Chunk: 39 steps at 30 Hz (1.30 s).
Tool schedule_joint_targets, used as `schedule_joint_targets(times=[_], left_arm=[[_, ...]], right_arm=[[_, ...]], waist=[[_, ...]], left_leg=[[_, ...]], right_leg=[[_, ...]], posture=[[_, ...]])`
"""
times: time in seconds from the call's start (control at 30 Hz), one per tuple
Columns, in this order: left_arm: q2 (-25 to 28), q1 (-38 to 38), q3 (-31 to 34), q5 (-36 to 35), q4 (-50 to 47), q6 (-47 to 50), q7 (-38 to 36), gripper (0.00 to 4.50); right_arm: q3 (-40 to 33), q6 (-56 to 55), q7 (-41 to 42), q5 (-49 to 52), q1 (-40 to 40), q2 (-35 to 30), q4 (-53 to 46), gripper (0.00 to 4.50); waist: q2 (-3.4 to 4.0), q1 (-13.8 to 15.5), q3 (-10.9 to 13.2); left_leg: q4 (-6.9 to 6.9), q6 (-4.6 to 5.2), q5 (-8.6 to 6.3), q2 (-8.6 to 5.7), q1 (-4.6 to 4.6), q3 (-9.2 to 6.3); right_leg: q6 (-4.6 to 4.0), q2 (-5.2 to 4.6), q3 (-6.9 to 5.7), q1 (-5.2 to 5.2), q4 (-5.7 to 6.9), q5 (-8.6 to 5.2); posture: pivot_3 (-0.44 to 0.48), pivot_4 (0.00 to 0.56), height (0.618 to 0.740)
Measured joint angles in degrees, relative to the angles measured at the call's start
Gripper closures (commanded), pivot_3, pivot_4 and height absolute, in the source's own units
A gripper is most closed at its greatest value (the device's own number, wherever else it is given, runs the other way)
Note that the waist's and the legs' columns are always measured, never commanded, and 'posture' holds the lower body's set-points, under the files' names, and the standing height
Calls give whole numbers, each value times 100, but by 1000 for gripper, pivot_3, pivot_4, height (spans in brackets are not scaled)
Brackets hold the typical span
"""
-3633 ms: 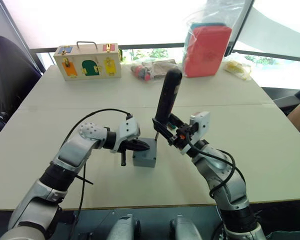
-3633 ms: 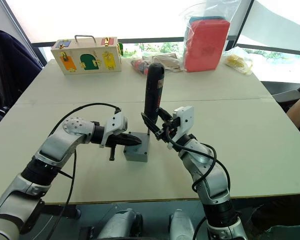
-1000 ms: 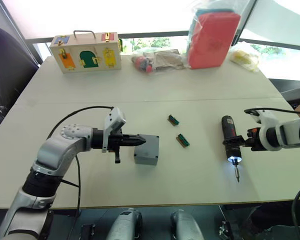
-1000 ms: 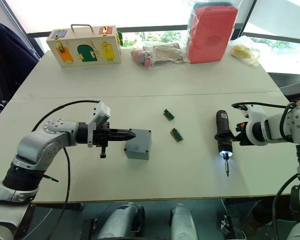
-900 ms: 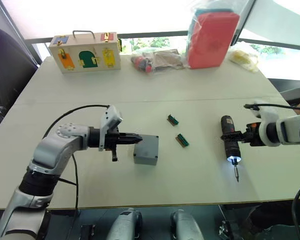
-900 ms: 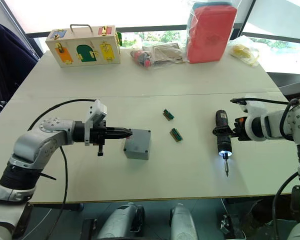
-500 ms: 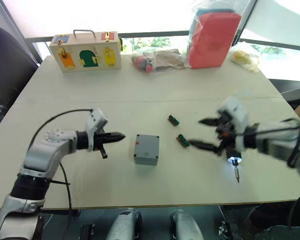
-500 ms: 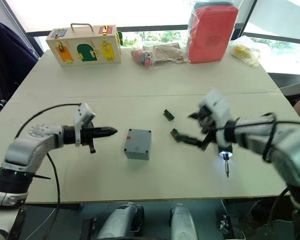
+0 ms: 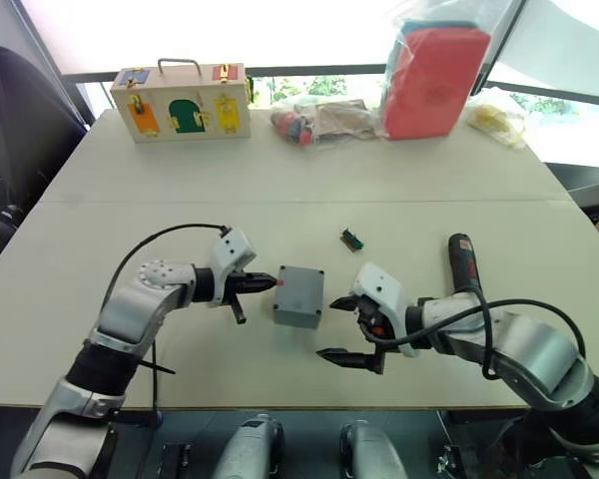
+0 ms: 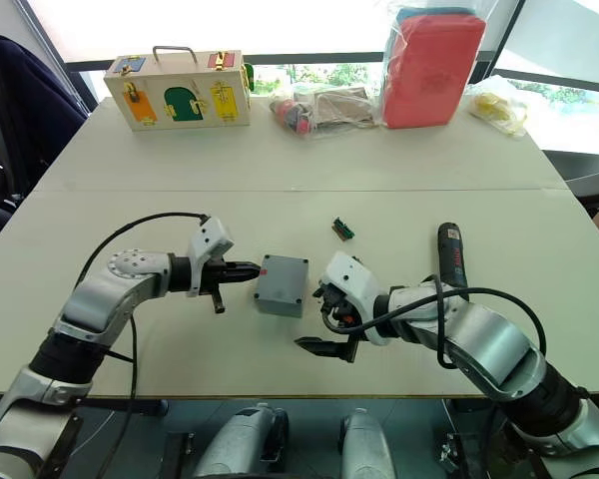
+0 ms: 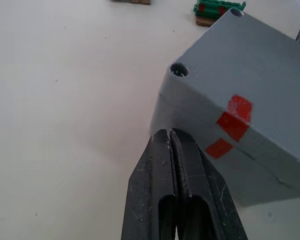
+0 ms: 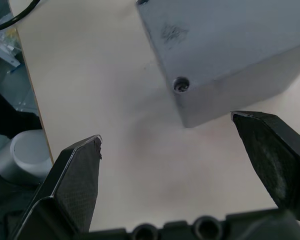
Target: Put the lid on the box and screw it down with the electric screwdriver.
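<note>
Right claw [image 10: 331,321] has left the electric screwdriver [image 10: 449,253], now gaping beside the box [image 10: 283,284].

My head's two eyes look forward and down over the worktop [image 9: 539,215]; both my wrist cameras sit close to the box [image 9: 299,296], which all views share.
</note>
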Motion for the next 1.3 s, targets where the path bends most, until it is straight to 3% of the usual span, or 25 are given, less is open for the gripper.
schedule_joint_targets(times=[0.27,0.5,0.7,0.83,1.3], left_arm=[[-365,-620,-217,502,1075,-674,-34,4500],[284,-607,-176,753,1346,-943,-371,4500],[840,277,-39,426,246,-458,-841,4500],[764,585,-18,226,-317,-76,-808,4500],[266,411,34,284,63,-258,-406,4500]], right_arm=[[-456,856,-267,453,-202,476,-465,53],[-1138,1002,-139,588,-257,-119,-614,53],[-379,-35,17,-433,-364,-193,376,53],[32,-520,237,-769,-360,35,837,53],[40,-130,471,-688,-100,276,368,53]], waist=[[0,-10,0],[0,-21,0],[0,-38,-1],[0,5,0],[-1,-12,-1]], left_leg=[[0,1,1,-3,0,0],[-1,2,0,-2,1,2],[-2,3,-1,-2,2,5],[3,3,0,-3,1,4],[5,2,0,-3,3,4]], right_leg=[[1,3,-7,-1,4,0],[1,5,-7,-5,8,0],[1,2,-4,-3,7,-1],[1,1,-5,0,10,-1],[1,5,-5,-5,23,-2]], posture=[[0,150,740],[0,150,740],[0,150,740],[0,150,740],[0,150,740]])
